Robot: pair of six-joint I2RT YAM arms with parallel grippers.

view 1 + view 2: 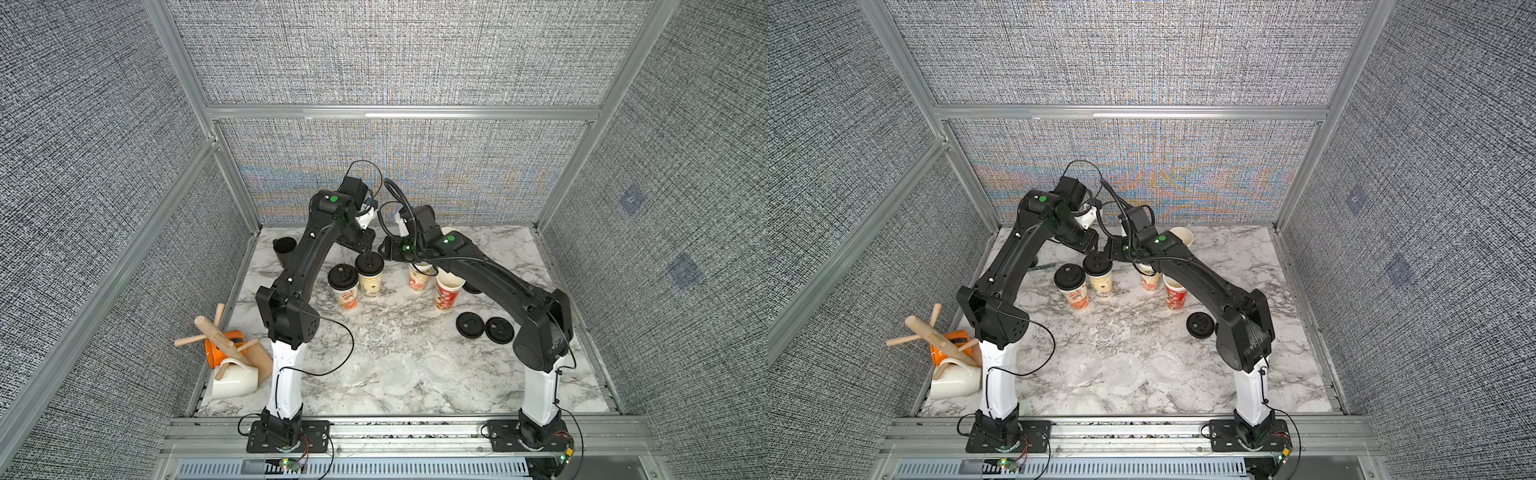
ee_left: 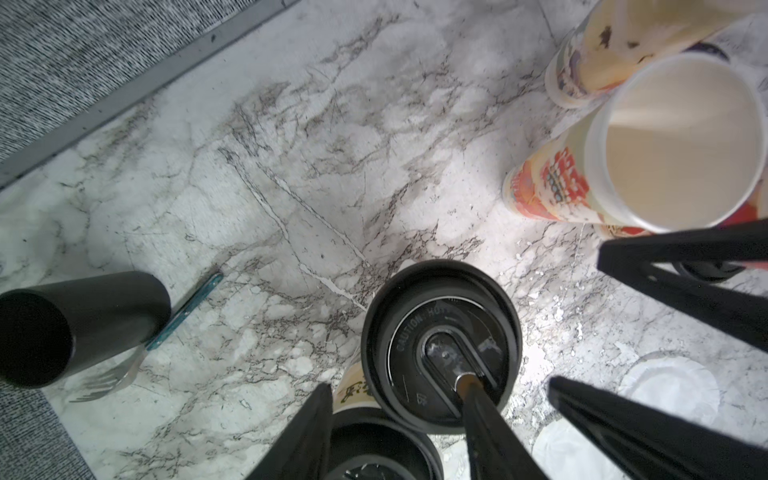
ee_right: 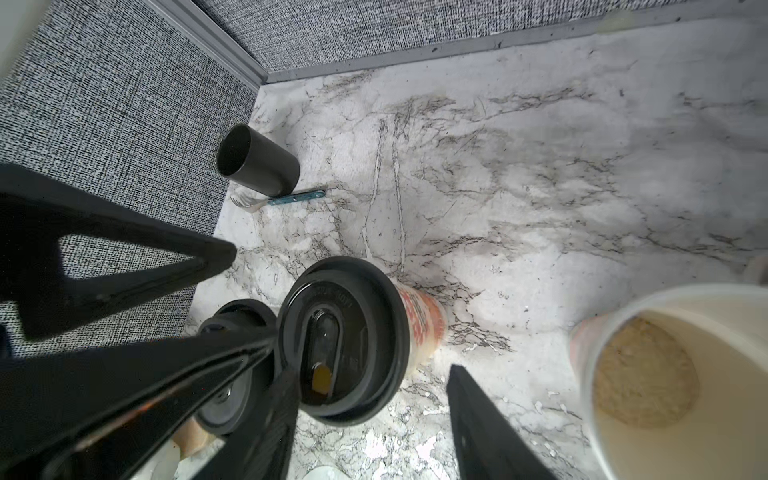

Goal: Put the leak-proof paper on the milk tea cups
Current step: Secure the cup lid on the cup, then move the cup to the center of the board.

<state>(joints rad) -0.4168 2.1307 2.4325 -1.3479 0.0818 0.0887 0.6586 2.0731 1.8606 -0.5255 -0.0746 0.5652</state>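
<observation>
**Marble table** [image 1: 374,332], with both arms reaching toward the middle of its far edge.

**Milk tea cups** [image 1: 348,297]: five, all upright.
- Two stand close together left of centre and carry black lids [image 1: 369,262].
- Two open cups [image 1: 446,301] stand right of centre.
- The fifth cup [image 1: 1181,237] stands open by the far edge, partly behind the right arm.
- No open mouth bears a sheet.

**Black cup** [image 1: 284,249]: in the far left corner.

**Leak-proof paper** [image 1: 397,372]: translucent rounds lying flat near the middle of the front edge, well apart from the cups.

**Loose lids** [image 1: 471,324]: near the right edge.

**Left gripper** [image 2: 397,382] and **right gripper** [image 3: 368,370]: both hover over one lidded cup, jaws half spread and nothing clamped. One left finger [image 2: 486,419] lines up with the lid's plug in the wrist view, without touching it.

**Step in hand (judged):** work on a capped cup is ending. Whether paper lies beneath that lid cannot be told. The next move calls for three things:
- a reach to the front edge;
- a light pinch on one sheet's crinkled rim, so that a single round lifts;
- a centred drop on an open mouth.

**View differences:** both top views show all five cups, but only the top left one shows more than one loose lid. Only the wrist views show the jaws and the lid's embossed lettering. The right wrist view alone shows a brown layer inside an open cup.
</observation>
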